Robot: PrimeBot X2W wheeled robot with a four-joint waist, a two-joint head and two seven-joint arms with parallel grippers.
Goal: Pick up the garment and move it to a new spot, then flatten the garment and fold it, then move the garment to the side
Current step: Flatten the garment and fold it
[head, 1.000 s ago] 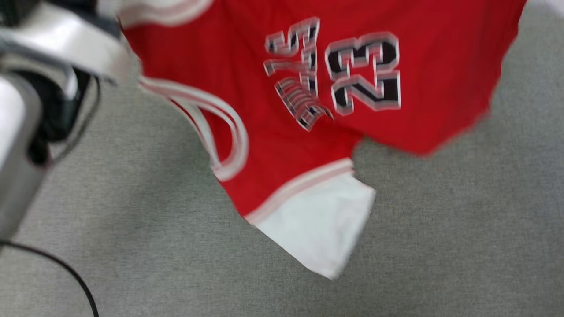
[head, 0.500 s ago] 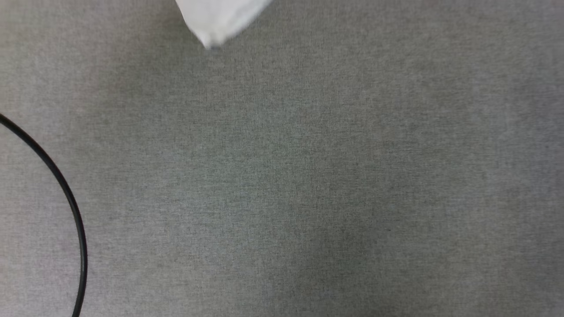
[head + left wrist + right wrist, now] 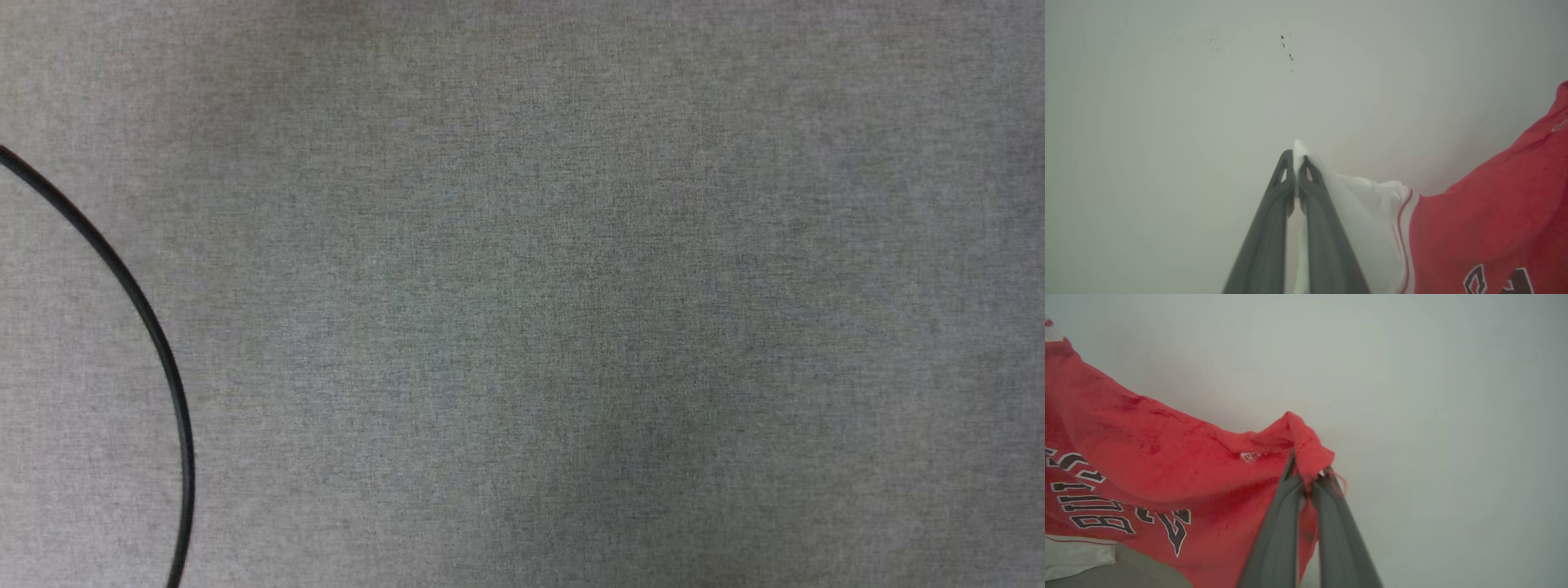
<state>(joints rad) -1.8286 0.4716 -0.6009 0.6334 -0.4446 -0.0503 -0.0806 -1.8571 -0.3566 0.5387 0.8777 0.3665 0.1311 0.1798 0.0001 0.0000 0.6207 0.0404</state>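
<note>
Left gripper (image 3: pixel 1295 163): the two dark fingers are being pressed together, almost fully closed. A fold of the white sleeve (image 3: pixel 1363 212) is being pinched between their tips, with a small peak of white cloth being pushed up past them. From the grip, the sleeve is being drawn out toward the red-and-white striped trim (image 3: pixel 1406 228) and into the red body of the garment (image 3: pixel 1486 228).

Right gripper (image 3: pixel 1308 477): the fingers are being held closed on a bunched corner of red cloth, which is being folded over their tips. Loose threads are being shown at that corner. From here the garment is being stretched away in a sagging span, and the black white-edged lettering (image 3: pixel 1094 506) is being displayed on it.

Position of garment: it is being held aloft between the two grippers, in front of a pale plain background (image 3: pixel 1167 102) marked by a few dark specks (image 3: pixel 1286 47). A second white sleeve (image 3: pixel 1073 555) is being hung at its low end, just beside a grey surface (image 3: pixel 1139 575); contact cannot be told.

Head view: a grey fabric surface (image 3: pixel 571 286) is being crossed by a curved black cable (image 3: pixel 175 384).
</note>
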